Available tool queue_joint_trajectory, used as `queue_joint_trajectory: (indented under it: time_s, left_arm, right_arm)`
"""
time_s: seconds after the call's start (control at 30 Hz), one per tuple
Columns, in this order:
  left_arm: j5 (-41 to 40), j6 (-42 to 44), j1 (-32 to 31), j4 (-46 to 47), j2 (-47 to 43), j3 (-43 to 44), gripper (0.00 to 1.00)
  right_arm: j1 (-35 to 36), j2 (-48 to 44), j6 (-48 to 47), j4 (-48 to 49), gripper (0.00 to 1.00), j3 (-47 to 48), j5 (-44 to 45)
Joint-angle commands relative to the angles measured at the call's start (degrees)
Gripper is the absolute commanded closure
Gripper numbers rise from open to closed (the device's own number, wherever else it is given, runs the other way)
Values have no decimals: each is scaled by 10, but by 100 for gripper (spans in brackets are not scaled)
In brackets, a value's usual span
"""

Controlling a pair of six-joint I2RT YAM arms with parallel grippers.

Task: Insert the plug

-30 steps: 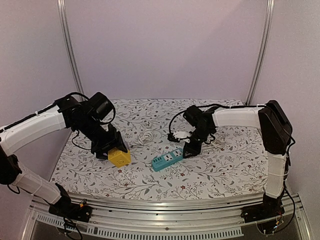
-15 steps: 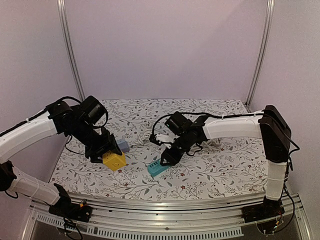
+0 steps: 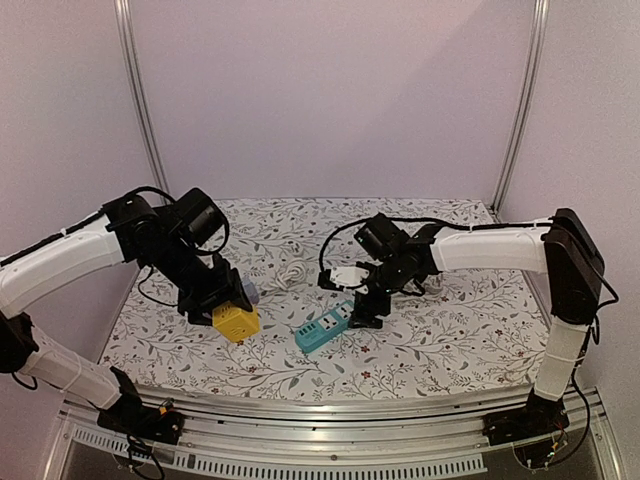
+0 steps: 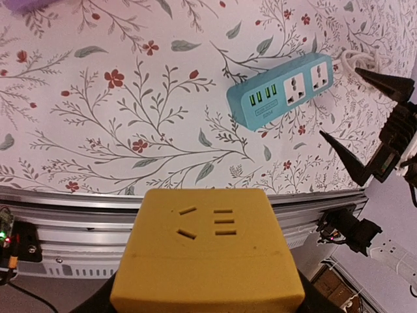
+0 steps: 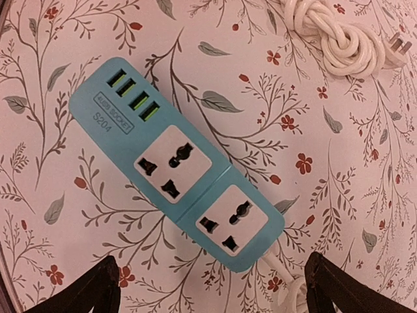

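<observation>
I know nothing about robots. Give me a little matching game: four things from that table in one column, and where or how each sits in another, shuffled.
1 yellow adapter
2 blue power strip
3 white cord
4 right gripper

A coiled, farther back than the strip
B open, above the strip
C held in the left gripper
D lying flat, sockets up

Pairs: 1-C, 2-D, 3-A, 4-B

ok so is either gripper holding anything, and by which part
Left gripper grips the yellow socket cube by two opposite sides. Right gripper is open, holding nothing.
</observation>
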Motion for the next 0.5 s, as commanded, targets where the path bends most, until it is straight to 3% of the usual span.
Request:
queue_joint_trajectory:
  time_s: [0.0,0.47]
  left_arm:
    - [0,-12,-15,-27,-22,0,100]
    - [-7,-64,-17,-27,-114,-79,100]
  right_arm:
    - [-18,60,-99,-7,4,57,14]
    - [-18,170,-120,-97,15,153,-59]
